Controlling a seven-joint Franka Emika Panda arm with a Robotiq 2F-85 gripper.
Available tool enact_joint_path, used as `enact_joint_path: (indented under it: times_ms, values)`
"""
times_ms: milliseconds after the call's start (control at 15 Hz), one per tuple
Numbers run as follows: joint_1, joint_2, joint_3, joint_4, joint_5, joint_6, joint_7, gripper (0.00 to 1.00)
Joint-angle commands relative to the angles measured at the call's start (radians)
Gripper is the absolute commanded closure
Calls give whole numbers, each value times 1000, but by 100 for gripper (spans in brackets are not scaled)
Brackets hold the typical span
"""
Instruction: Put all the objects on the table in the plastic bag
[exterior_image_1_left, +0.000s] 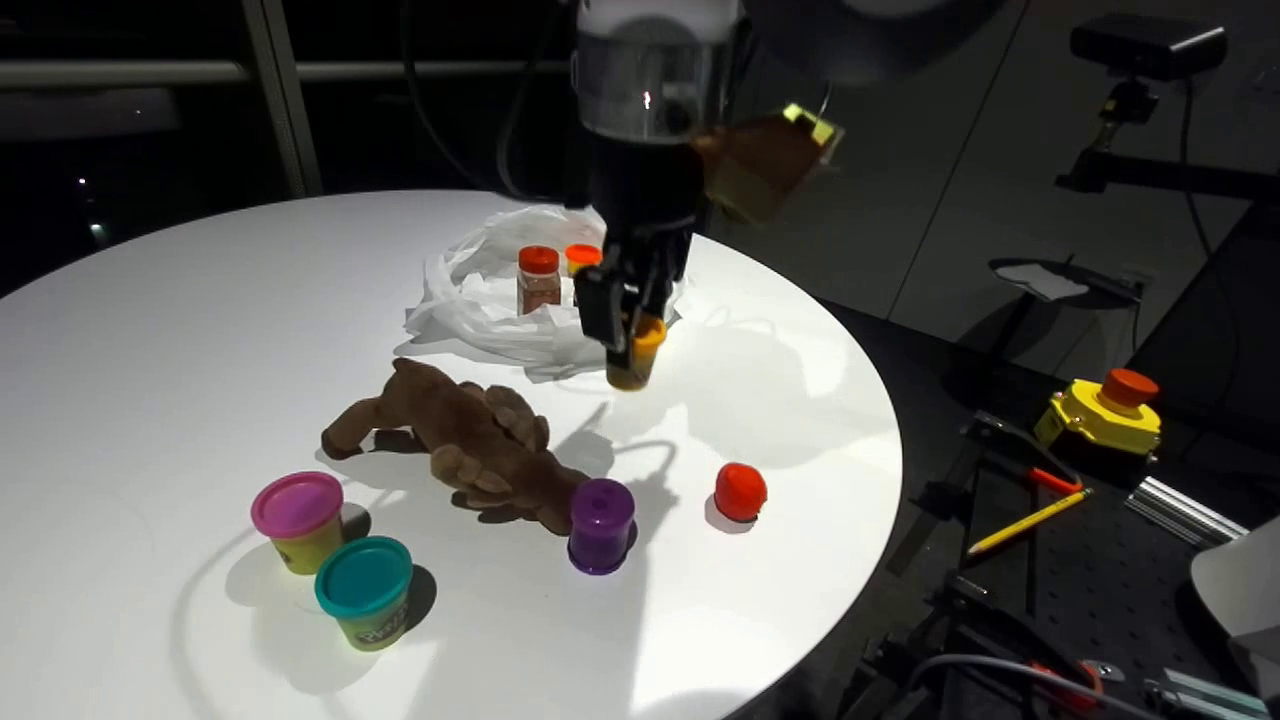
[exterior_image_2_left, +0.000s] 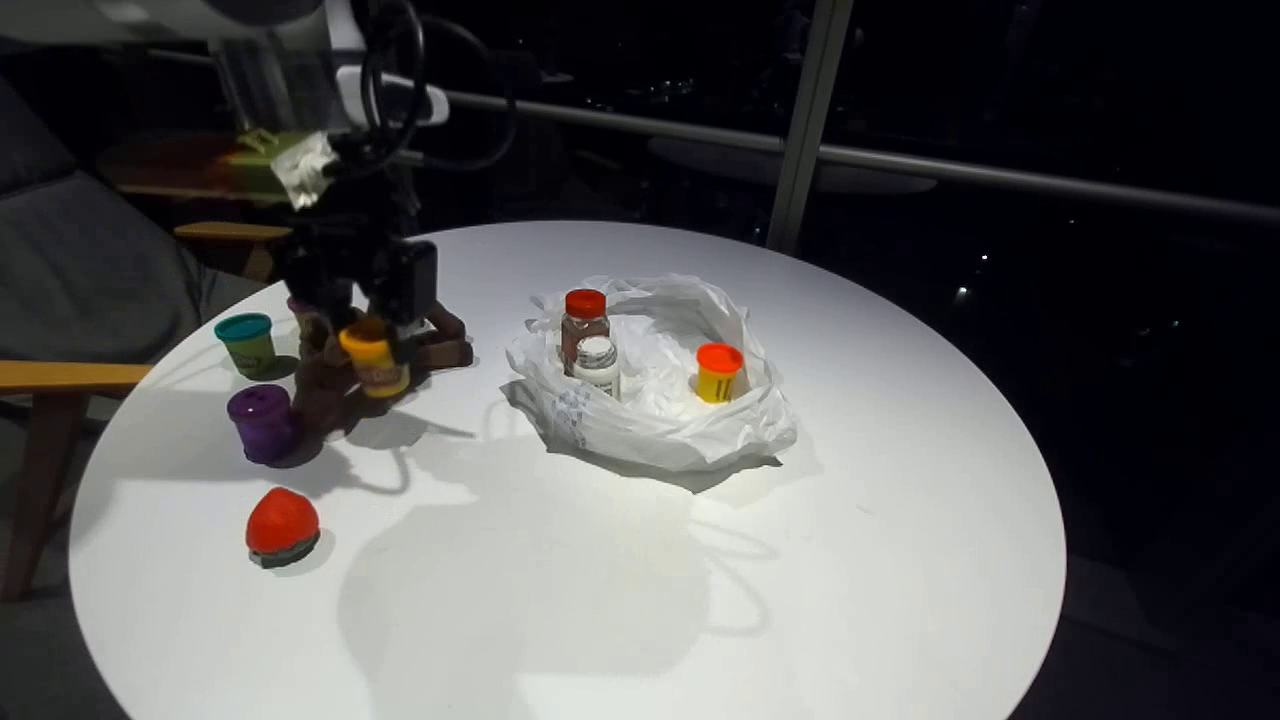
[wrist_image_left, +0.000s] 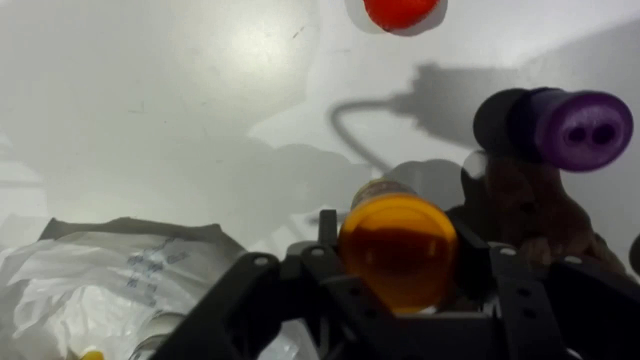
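Observation:
My gripper (wrist_image_left: 397, 245) is shut on the orange-lidded cup (wrist_image_left: 400, 215), a finger on either side of its lid. Both exterior views have that cup (exterior_image_2_left: 378, 368) held off the table (exterior_image_2_left: 850, 560). The purple cup (exterior_image_1_left: 600, 525) stands by one end of the brown toy (exterior_image_1_left: 440, 415). Near the table's edge rests a rounded red object (exterior_image_1_left: 740, 492). Pink (exterior_image_1_left: 298, 510) and teal (exterior_image_1_left: 364, 580) lidded cups stand beyond the toy. Inside the wrinkled plastic bag (exterior_image_2_left: 660, 445) are a red-capped jar (exterior_image_2_left: 585, 305), a white-capped bottle (exterior_image_2_left: 598, 370) and a yellow cup with a red lid (exterior_image_2_left: 718, 372).
The bag's mouth is spread wide, with its film (exterior_image_1_left: 470, 320) folded into a low rim. A chair (exterior_image_2_left: 80, 375) stands against one side of the round table. Off the table, a cart (exterior_image_1_left: 1080, 600) carries a yellow box with a red button (exterior_image_1_left: 1105, 415).

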Motion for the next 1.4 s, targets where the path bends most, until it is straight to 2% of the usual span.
enact_joint_path:
  times_ms: [0, 200, 467, 600, 933, 1333]
  values:
    - [-41, -17, 0, 193, 61, -134, 59, 73]
    - [-92, 67, -20, 382, 95, -128, 98, 73]
    - [-151, 203, -66, 553, 164, -86, 156, 73]
    - [-166, 276, -88, 635, 195, -112, 182, 73]
    - [-166, 475, -143, 841, 211, -146, 258, 73]
    - [-168, 681, -147, 1063, 217, -240, 319, 73]
